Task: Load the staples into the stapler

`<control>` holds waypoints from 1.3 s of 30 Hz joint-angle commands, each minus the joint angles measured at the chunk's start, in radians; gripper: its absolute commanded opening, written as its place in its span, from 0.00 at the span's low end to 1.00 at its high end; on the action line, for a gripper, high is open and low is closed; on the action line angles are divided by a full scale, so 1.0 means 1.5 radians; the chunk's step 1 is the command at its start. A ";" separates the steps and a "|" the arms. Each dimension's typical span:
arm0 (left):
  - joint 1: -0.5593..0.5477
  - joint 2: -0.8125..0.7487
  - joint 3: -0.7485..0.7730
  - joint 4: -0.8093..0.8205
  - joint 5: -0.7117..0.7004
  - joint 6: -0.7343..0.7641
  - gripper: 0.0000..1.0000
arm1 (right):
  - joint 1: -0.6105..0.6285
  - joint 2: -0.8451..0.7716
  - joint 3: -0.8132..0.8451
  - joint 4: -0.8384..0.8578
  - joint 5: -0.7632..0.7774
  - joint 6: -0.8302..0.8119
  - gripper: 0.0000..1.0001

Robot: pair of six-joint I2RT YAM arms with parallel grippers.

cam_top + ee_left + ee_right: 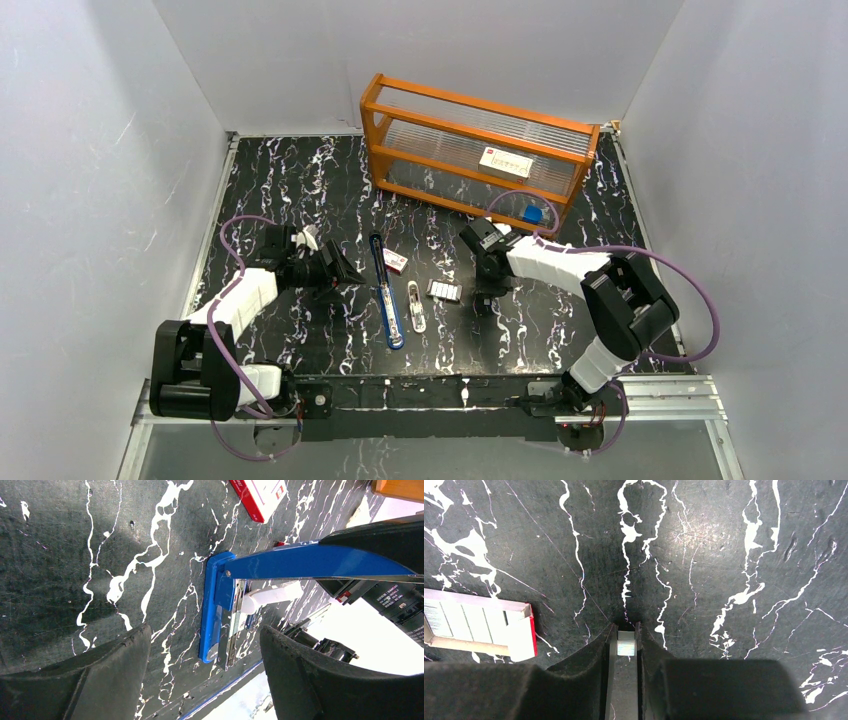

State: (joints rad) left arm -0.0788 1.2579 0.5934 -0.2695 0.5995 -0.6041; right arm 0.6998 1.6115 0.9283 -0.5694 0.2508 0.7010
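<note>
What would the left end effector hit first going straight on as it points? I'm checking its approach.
Most likely the stapler, lying open straight ahead of the left end effector's spread fingers; depth is unclear.

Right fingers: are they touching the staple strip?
Touching. The right wrist view shows both right fingers pressed against the sides of the silvery staple strip, with no gap visible.

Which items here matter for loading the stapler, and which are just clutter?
Job in hand:
- stapler, opened
- staples, pinched in right gripper
- staple tray
- left gripper, open, by the stapler

Lying about:
- white rounded object
- red-and-white box
- orange rack
</note>
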 commanded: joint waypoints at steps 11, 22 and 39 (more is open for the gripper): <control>-0.003 -0.007 0.005 -0.006 0.010 0.004 0.76 | 0.021 -0.024 0.048 0.000 0.001 -0.008 0.25; -0.003 0.006 0.009 -0.007 0.009 0.006 0.76 | 0.160 -0.061 0.101 0.023 0.079 0.015 0.25; -0.003 -0.013 0.023 -0.039 -0.012 0.020 0.76 | 0.319 0.060 0.191 0.051 0.165 0.009 0.26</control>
State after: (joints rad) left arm -0.0792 1.2594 0.5980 -0.2962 0.5900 -0.5953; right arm 1.1606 1.6730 1.1671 -0.5228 0.4515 0.7319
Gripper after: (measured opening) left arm 0.763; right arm 0.262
